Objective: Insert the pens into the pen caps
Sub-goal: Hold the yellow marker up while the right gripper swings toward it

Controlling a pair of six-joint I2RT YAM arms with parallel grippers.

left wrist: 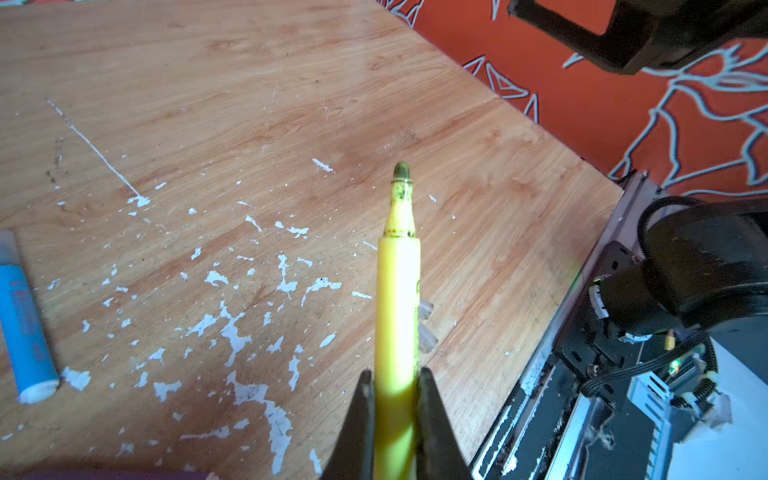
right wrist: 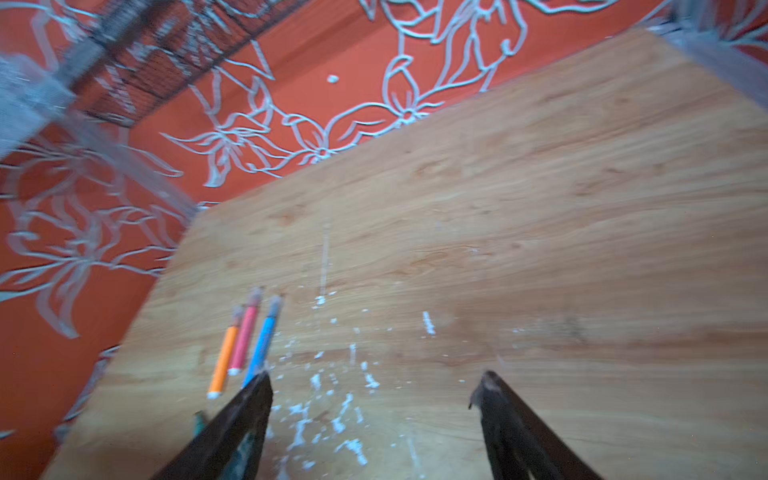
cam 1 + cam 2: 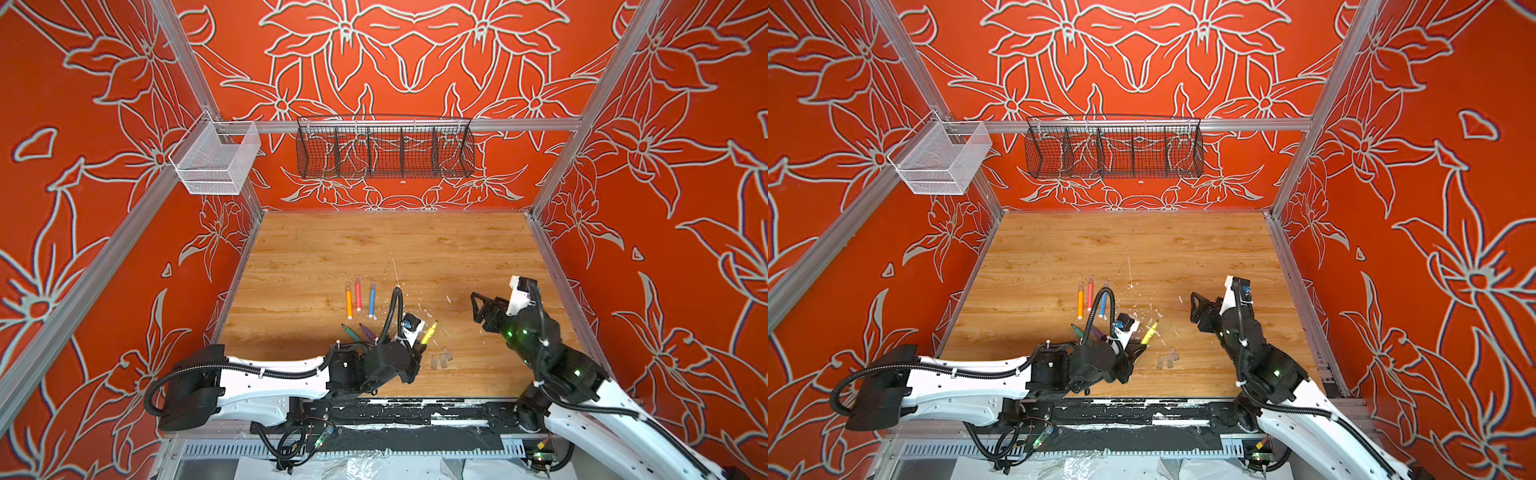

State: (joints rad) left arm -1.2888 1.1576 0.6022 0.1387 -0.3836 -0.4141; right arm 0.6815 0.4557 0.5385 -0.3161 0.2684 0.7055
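Observation:
My left gripper point(image 1: 395, 374) is shut on the yellow pen point(image 1: 397, 291), whose bare tip points up and away. In both top views the yellow pen point(image 3: 429, 331) point(image 3: 1149, 332) is tilted above the table near the front middle. Loose clear pen caps point(image 3: 440, 358) point(image 3: 1168, 358) point(image 1: 426, 328) lie just right of it. Orange point(image 3: 349, 302), pink-red point(image 3: 358, 296) and blue point(image 3: 371, 302) pens lie in a row, each with a clear cap on its far end. Green point(image 3: 351, 332) and purple point(image 3: 368, 331) pens lie beside the left arm. My right gripper point(image 3: 476, 308) point(image 2: 374, 378) hovers open and holds nothing.
White paint-like flecks point(image 1: 232, 332) dot the wooden table point(image 3: 415, 249). A black wire basket point(image 3: 384, 151) hangs on the back rail and a white mesh bin point(image 3: 216, 160) on the left rail. A black rail point(image 3: 415, 409) runs along the table's front edge.

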